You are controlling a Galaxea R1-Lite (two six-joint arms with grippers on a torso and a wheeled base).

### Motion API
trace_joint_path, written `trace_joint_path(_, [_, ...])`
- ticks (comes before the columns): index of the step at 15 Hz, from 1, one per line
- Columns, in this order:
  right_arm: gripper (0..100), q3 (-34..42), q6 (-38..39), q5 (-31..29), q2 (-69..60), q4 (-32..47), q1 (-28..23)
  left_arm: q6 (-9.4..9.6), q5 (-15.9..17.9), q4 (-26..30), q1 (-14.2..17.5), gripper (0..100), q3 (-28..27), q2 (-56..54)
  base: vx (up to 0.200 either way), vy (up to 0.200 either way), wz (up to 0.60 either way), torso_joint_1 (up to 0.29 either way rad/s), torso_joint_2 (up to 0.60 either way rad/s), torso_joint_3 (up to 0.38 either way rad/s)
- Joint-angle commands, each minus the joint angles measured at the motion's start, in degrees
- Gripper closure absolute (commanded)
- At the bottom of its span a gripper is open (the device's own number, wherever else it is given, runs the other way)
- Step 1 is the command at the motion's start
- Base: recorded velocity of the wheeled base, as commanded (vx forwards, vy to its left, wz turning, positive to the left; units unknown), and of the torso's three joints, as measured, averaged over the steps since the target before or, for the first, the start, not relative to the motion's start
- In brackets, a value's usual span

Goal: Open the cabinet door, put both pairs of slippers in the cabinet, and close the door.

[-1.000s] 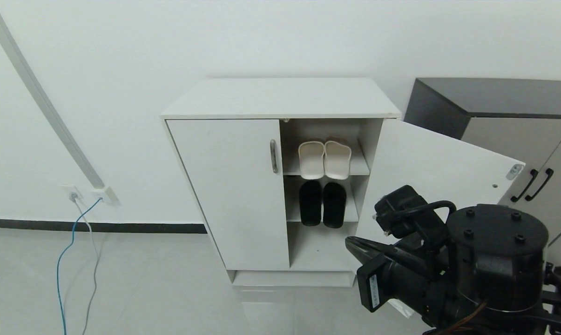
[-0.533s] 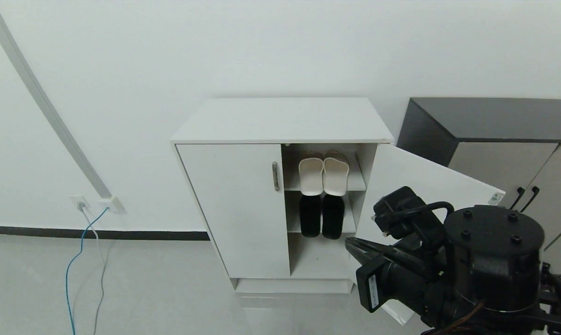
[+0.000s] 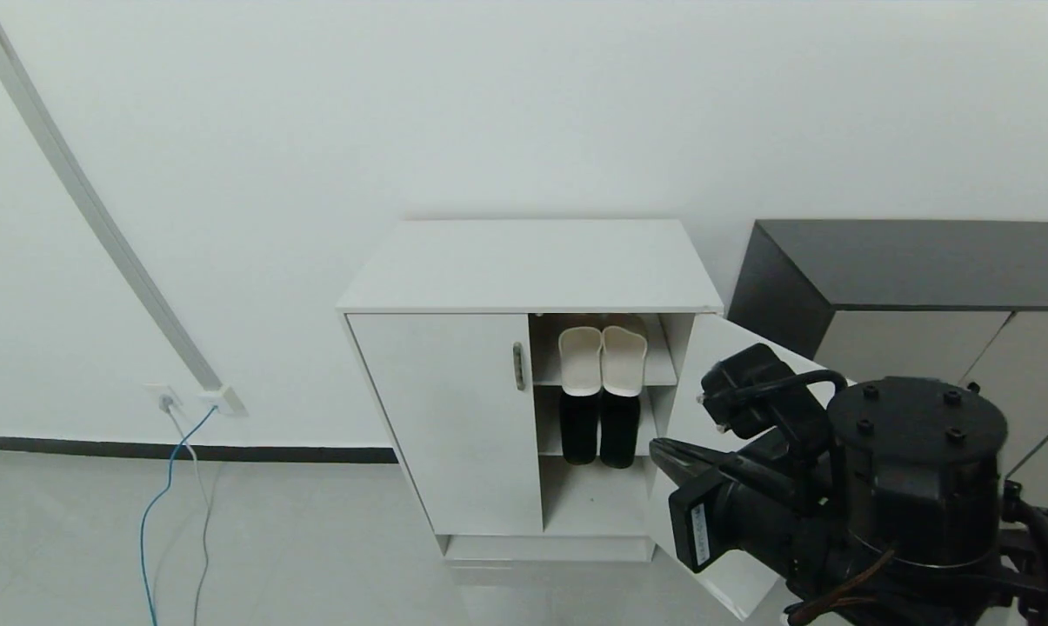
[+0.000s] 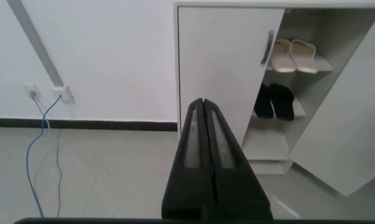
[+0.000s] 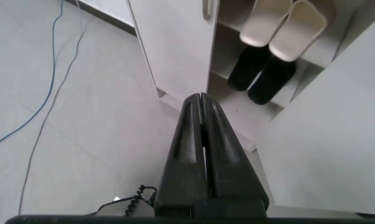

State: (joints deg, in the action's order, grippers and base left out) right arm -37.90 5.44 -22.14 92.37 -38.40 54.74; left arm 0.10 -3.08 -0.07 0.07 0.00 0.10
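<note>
**Both pairs shelved; the door is left to shut**

Both pairs lie inside the white cabinet (image 3: 524, 265). The white slippers (image 3: 602, 359) are on the upper shelf and the black slippers (image 3: 600, 428) on the shelf just below, toes inward. The placing looks done, so the closing step is in hand.

The right-hand door (image 4: 342, 118) stands swung out toward 4 o'clock of the opening. The left-hand door (image 3: 445, 417) is shut, its handle (image 3: 518, 366) at its inner edge.

The right gripper (image 5: 203, 106) hangs in front of the opening with its fingers pressed together on nothing. The left gripper (image 4: 203, 109) is likewise closed and empty, facing the cabinet from farther off. Next, an arm probably has to get behind the door's outer face and push it round to the frame.

The cabinet stands on a grey tiled floor (image 3: 271, 539) against a white wall. Wall sockets (image 3: 195, 400) with trailing cables sit at 9 o'clock, and a dark grey cabinet (image 3: 906, 252) at 3 o'clock.
</note>
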Motion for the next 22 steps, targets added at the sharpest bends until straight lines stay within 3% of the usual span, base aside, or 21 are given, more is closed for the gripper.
trace_joint_path(1, [100, 0.02, 0.01, 0.25, 1.50, -0.01, -1.47, 0.78, 0.10, 0.07, 0.01, 100, 0.00, -0.01, 0.000, 0.000, 0.00, 0.222, -0.48, -0.261])
trace_joint_path(8, [100, 0.20, -0.08, 0.17, 4.75, -2.38, -2.79, 0.25, 0.01, -0.01, 0.01, 100, 0.00, -0.01, 0.000, 0.000, 0.00, 0.178, -0.39, -0.212])
trace_joint_path(11, [100, 0.20, -0.08, 0.17, 4.75, -2.38, -2.79, 0.25, 0.01, -0.01, 0.01, 100, 0.00, -0.01, 0.000, 0.000, -0.60, 0.165, -0.36, -0.196])
trace_joint_path(16, [100, 0.28, -0.25, 0.08, 5.45, -2.56, -4.11, 0.25, 0.01, -0.01, 0.01, 100, 0.00, -0.01, 0.000, 0.000, -0.60, 0.027, -0.04, -0.019])
trace_joint_path(22, [100, 0.02, -0.52, -0.01, 6.77, -2.56, -6.22, -0.01, 0.10, -0.01, 0.01, 100, 0.00, -0.01, -0.033, 0.000, 0.00, 0.000, 0.00, 0.000])
